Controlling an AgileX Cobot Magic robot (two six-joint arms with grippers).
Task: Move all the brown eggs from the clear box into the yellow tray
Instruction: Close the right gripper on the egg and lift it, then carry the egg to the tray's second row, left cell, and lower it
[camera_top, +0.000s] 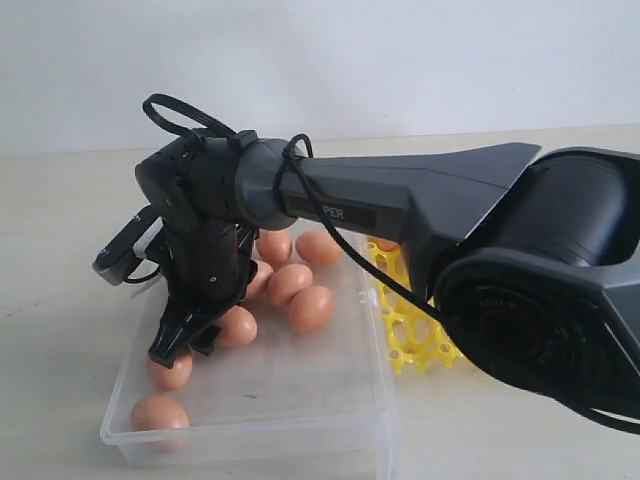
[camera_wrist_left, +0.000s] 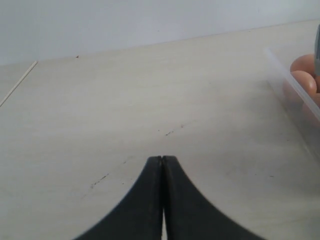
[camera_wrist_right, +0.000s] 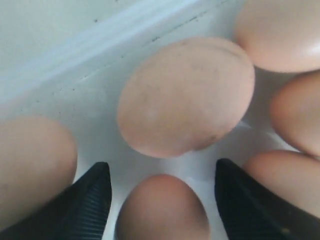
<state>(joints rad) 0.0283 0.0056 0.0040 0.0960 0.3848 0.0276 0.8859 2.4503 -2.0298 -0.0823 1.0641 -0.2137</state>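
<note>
Right gripper (camera_wrist_right: 162, 170) released, jaws spread, down inside the clear box (camera_top: 300, 400) with one brown egg (camera_wrist_right: 161, 210) between its fingers, others crowding close; yellow tray (camera_top: 405, 330) just beside the box.

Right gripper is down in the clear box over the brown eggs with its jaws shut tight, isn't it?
Not quite. The right gripper is down in the clear box over the brown eggs, but its jaws are open, not shut. The right wrist view shows them standing wide apart.

Matte black arm (camera_top: 420, 190) — looped cable (camera_top: 148, 106), white "PER" lettering (camera_top: 333, 213)
</note>
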